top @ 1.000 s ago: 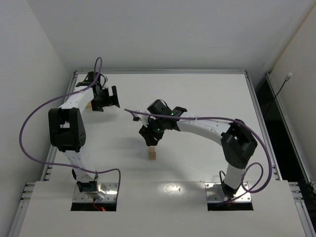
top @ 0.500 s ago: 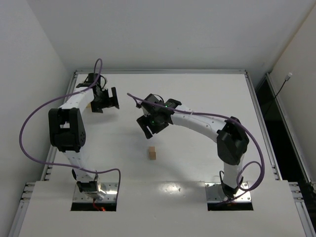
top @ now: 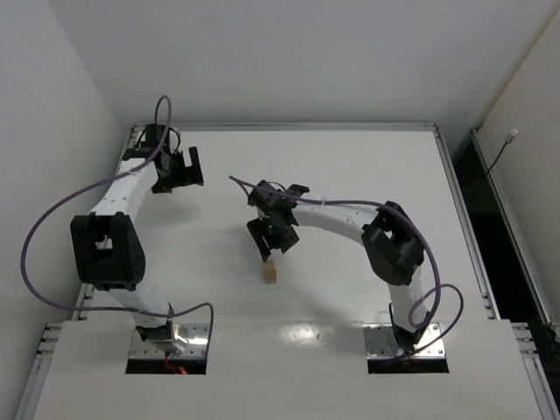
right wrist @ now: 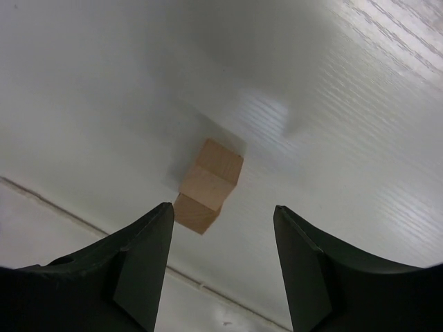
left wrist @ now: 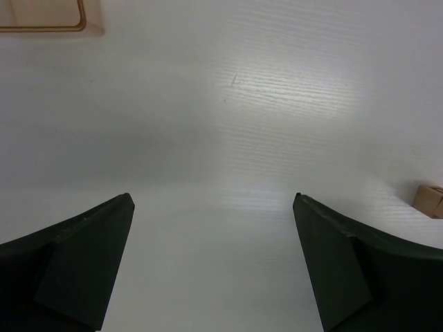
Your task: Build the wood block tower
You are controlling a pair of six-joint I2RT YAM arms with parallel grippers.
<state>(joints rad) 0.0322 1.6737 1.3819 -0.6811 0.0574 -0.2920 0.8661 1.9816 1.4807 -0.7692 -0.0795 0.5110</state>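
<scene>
The tower (top: 271, 273) is a short stack of light-tan wood blocks standing near the middle of the table. In the right wrist view the tower (right wrist: 208, 185) looks two cubes tall and stands free just beyond the fingertips. My right gripper (top: 272, 238) hovers just behind and above it. There my right gripper (right wrist: 222, 207) is open with nothing between its fingers. My left gripper (top: 180, 169) is at the far left, well away from the tower. The left gripper (left wrist: 212, 197) is wide open over bare table. A tan wood block (left wrist: 430, 200) shows at that view's right edge.
The corner of a larger tan box (left wrist: 43, 19) lies at the top left of the left wrist view. White walls close in the table on the left and at the back. A raised rail (top: 455, 175) runs along the right edge.
My right gripper lifted off the tower and swung back, then came down toward it again with open jaws. The left arm drew back toward the far left corner.
</scene>
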